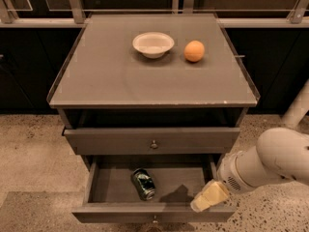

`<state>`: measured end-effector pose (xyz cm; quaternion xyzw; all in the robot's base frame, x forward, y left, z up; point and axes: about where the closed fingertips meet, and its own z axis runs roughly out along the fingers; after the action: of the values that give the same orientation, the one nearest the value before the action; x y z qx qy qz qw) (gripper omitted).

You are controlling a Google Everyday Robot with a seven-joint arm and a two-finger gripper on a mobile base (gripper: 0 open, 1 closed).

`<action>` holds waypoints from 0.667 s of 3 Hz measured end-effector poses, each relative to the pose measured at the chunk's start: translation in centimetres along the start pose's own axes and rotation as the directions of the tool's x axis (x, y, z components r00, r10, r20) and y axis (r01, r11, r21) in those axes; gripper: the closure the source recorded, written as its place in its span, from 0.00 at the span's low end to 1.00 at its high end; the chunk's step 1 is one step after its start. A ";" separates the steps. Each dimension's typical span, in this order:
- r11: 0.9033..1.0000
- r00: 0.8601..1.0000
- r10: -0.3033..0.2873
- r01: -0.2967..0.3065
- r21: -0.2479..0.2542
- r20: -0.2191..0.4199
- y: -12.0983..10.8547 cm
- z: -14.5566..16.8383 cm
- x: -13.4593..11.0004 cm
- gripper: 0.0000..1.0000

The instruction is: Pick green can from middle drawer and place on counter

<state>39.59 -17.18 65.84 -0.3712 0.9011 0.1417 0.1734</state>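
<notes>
The green can (144,183) lies on its side in the open middle drawer (111,187), left of the drawer's middle. My gripper (206,199) hangs over the drawer's front right corner, to the right of the can and apart from it, on the end of my white arm (270,164). It casts a shadow on the drawer floor. The counter (116,76) is the flat grey-brown top above.
A white bowl (153,44) and an orange fruit (194,51) stand at the back of the counter. A shut knobbed drawer front (153,140) sits above the open drawer. Speckled beige floor (29,149) surrounds the cabinet. A metal rail runs behind.
</notes>
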 end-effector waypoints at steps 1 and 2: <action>0.998 0.997 0.057 -0.055 -0.038 0.057 -0.5 4.6 -0.5 0.00; 0.995 0.987 0.087 -0.079 -0.066 0.132 -1.3 12.3 -4.3 0.00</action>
<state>45.89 -10.66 56.35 -0.3281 0.8974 0.2008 0.2162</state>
